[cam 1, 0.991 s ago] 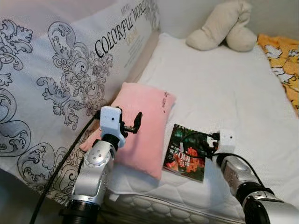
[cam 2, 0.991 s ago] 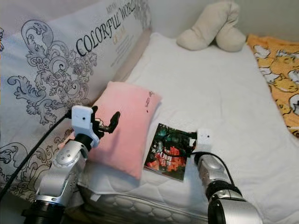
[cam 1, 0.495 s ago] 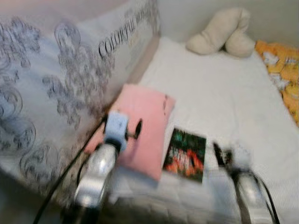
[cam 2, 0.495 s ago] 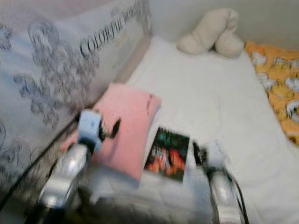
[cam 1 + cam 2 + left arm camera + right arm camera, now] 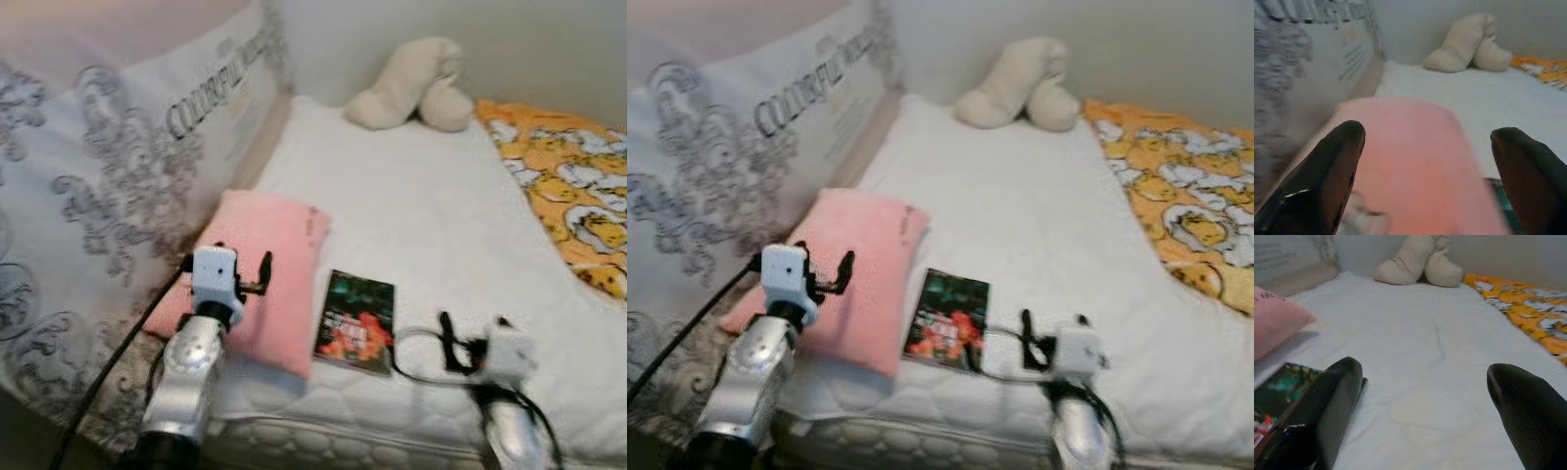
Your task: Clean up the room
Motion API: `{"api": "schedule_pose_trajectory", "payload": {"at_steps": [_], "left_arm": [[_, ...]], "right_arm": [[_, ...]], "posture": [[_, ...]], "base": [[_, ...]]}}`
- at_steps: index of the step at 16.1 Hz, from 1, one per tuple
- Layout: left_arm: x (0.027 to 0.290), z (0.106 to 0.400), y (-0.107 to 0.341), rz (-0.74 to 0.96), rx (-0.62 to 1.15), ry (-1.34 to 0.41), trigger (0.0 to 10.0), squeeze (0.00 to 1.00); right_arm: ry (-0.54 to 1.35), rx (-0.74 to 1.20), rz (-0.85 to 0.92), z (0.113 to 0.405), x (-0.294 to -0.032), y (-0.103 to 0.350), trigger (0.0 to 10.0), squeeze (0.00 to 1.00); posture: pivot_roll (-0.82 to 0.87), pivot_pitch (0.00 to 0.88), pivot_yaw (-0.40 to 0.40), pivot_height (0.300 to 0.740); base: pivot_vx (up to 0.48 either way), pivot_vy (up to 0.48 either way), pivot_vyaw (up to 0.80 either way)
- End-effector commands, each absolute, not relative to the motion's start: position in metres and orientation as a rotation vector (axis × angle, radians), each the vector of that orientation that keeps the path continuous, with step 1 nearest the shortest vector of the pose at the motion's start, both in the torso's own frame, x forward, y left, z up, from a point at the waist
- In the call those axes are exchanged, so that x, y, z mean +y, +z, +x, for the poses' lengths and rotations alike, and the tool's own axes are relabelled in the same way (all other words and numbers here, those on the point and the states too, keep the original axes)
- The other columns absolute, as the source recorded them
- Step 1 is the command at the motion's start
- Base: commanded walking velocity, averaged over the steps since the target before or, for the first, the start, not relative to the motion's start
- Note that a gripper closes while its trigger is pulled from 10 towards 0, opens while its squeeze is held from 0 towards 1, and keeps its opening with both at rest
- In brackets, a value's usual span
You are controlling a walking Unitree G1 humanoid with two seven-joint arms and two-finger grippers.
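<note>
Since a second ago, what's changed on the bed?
The right gripper has come off the book and now sits beside it, open and empty. The camera also swung right. The left gripper still hovers open over the pink pillow; book and pillow haven't moved.

1. A bed with a white quilted mattress cover takes up the middle of the scene; stitched quilting shows along its near edge.
2. A plain pale wall runs behind the bed's far edge.
3. Along the bed's left edge stands a large white padded panel printed with grey scrollwork and dark lettering.
4. An orange patterned blanket covers the bed's far right corner.
5. The light is soft and even, with faint shadows.
</note>
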State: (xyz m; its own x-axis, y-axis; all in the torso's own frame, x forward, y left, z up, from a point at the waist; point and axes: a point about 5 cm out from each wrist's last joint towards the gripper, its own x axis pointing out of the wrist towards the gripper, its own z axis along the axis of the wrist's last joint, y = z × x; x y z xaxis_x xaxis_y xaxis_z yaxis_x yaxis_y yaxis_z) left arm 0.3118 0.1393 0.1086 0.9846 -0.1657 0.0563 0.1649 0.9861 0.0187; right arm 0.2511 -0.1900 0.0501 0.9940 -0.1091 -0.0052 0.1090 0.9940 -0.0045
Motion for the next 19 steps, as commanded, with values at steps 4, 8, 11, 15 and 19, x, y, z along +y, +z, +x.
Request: {"api": "schedule_pose_trajectory", "payload": {"at_steps": [4,8,11,15,19], "left_arm": [[0.131,0.313,0.106,-0.014,-0.062,-0.184,10.0,0.00],[0.134,0.316,0.107,-0.027,-0.060,-0.178,10.0,0.00],[0.129,0.318,0.108,-0.028,-0.069,-0.187,10.0,0.00],[0.139,0.312,0.100,-0.036,-0.053,-0.160,10.0,0.00],[0.136,0.311,0.099,-0.040,-0.053,-0.163,10.0,0.00]], "right_arm": [[-0.130,-0.040,0.102,0.250,-0.196,0.064,10.0,0.00],[-0.117,-0.018,0.095,0.246,-0.197,0.062,10.0,0.00],[-0.090,-0.010,0.080,0.249,-0.195,0.062,10.0,0.00],[-0.101,-0.064,0.120,0.247,-0.197,0.070,10.0,0.00],[-0.096,0.018,0.047,0.248,-0.198,0.059,10.0,0.00]], "posture": [[0.06,0.000,-0.009,0.740],[0.06,0.000,0.000,0.740],[0.06,0.000,0.000,0.740],[0.06,0.000,-0.003,0.740],[0.07,0.000,-0.006,0.740]], "base": [[0.000,-0.462,0.00],[0.000,-0.461,0.00],[0.000,-0.463,0.00],[0.000,-0.458,0.00],[0.000,-0.449,0.00]]}}
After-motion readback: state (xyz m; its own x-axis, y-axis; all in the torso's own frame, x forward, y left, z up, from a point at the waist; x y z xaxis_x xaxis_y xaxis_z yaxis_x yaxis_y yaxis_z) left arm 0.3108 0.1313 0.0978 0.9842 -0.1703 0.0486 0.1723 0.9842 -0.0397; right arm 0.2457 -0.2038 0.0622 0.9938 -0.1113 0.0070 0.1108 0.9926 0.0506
